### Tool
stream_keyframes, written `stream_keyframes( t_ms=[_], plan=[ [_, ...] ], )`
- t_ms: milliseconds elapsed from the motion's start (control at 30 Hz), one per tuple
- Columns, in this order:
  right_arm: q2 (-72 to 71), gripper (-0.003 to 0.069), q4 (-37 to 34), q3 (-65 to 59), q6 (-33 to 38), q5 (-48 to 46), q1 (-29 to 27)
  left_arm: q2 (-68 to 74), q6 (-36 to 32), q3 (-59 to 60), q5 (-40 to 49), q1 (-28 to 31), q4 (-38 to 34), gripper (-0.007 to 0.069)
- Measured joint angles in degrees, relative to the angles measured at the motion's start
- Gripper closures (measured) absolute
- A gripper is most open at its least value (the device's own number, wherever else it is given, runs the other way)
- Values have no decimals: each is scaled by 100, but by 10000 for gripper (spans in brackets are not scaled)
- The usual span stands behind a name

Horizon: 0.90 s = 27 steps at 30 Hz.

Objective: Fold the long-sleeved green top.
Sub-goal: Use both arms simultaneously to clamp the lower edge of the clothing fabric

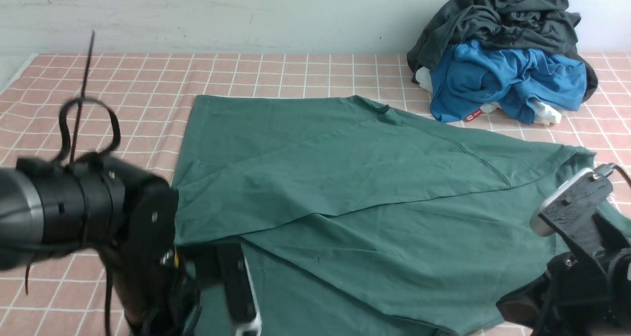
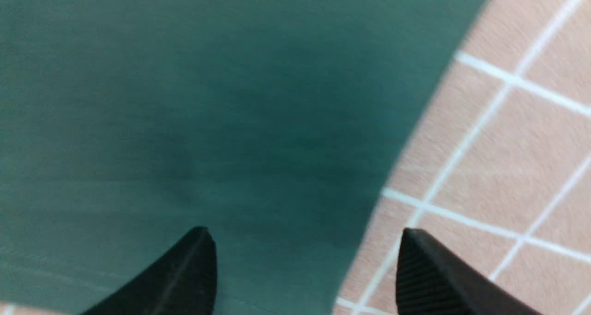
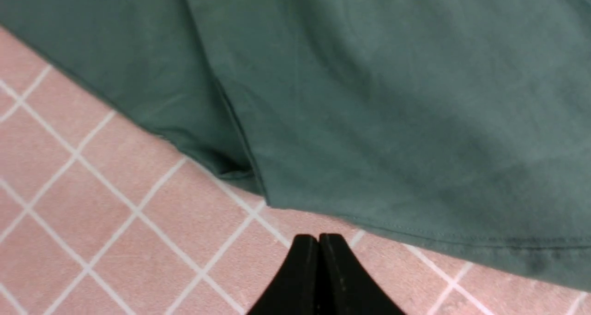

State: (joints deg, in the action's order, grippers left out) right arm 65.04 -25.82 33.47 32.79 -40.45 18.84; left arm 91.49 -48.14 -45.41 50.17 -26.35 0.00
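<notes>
the green long-sleeved top (image 1: 374, 198) is sprawling across the pink checked cloth (image 1: 148, 84), layers overlapping, and here's the left gripper (image 2: 304, 259), its fingers closing from wide by the top's edge, gripping nothing! over on the right, the right gripper (image 3: 318, 241) is pressing its tips together, holding nothing, just beside the hem! the dark grey garment (image 1: 503, 20) is lying over the blue one (image 1: 508, 80), up at the far right.

Here's the front view, between the two arms, facing forward across the whole green top (image 1: 374, 178)! Both wrist views peer down from close above, left and right each catching an edge of the top, which all three share!
</notes>
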Motion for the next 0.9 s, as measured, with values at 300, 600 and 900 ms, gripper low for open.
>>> stream_keyframes(
  t_ms=[300,600,900],
  plan=[
    [0,671,-745,0,980,-321,0,15,-275,405,-687,-13,309,354],
    [-112,671,-985,0,1586,-496,0,-235,649,430,-898,-19,536,617],
    [-479,642,-264,5,2075,133,0,-1330,2910,432,-730,-19,1061,619]
  ],
)
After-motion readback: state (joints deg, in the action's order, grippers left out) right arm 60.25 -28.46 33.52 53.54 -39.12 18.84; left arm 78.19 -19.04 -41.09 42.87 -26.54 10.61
